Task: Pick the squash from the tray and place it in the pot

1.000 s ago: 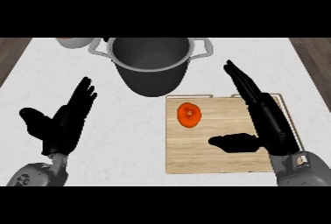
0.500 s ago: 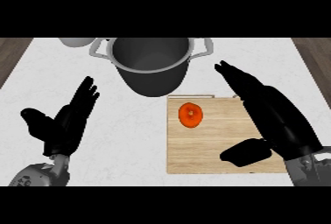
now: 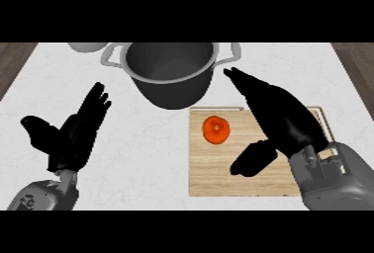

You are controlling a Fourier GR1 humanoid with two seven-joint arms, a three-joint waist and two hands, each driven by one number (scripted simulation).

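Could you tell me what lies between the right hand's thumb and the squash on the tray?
Only bare wood of the tray, seen in the head view: the open right hand has nothing between its thumb and the squash.

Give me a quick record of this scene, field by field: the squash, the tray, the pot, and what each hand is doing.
squash: orange, lying on the tray, not held
tray: wooden, on the counter in front of the pot
pot: grey, two handles, nothing visible inside
right hand: open, fingers straight, over the tray just right of the squash
left hand: open, resting at the view's left
task state: squash not yet picked
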